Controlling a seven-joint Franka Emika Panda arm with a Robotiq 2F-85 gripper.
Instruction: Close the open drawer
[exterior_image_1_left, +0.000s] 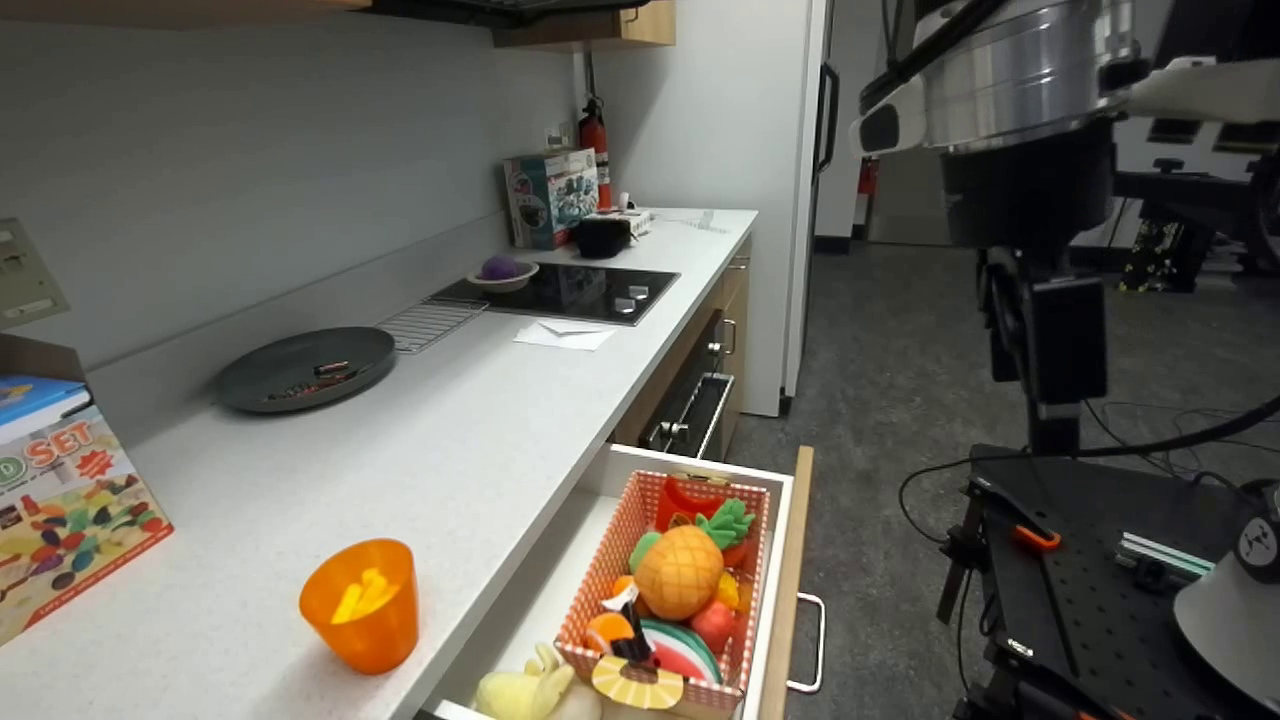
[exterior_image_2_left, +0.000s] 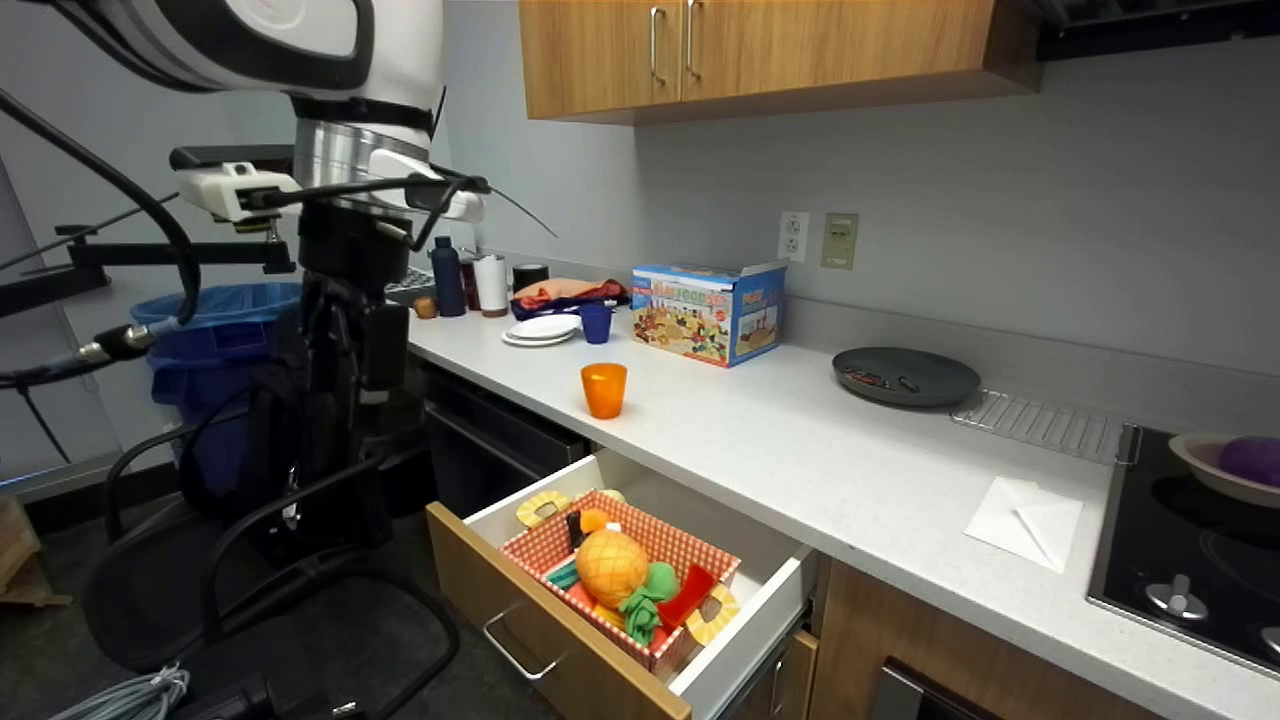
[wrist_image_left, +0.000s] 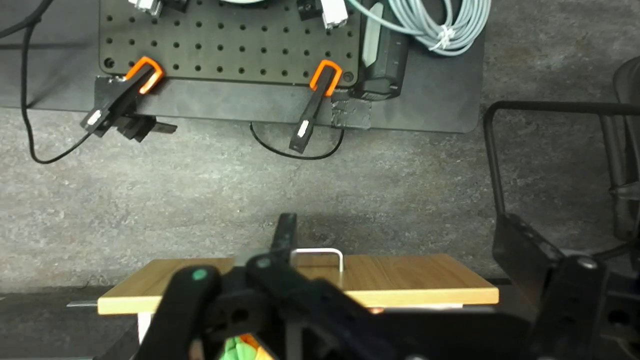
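Note:
The drawer (exterior_image_1_left: 790, 570) is pulled out from under the counter, with white inner sides and a brown wood front. Its front also shows in an exterior view (exterior_image_2_left: 610, 670) and in the wrist view (wrist_image_left: 415, 272). A slim metal bar handle (exterior_image_1_left: 820, 640) is on the front; it also shows in the wrist view (wrist_image_left: 341, 257). A red-checked basket (exterior_image_2_left: 660, 530) of toy fruit lies inside. My gripper (wrist_image_left: 397, 225) is open and empty, its fingers wide apart. It hangs pointing down, apart from the drawer, in both exterior views (exterior_image_1_left: 1055, 430) (exterior_image_2_left: 355, 400).
An orange cup (exterior_image_1_left: 365, 610) stands on the counter (exterior_image_2_left: 800, 470) near the drawer. A dark pan (exterior_image_2_left: 905, 375) and a toy-food box (exterior_image_2_left: 705, 315) are further back. A black base table (wrist_image_left: 225, 100) with orange-tipped clamps faces the drawer across the floor. Loose cables hang around the arm.

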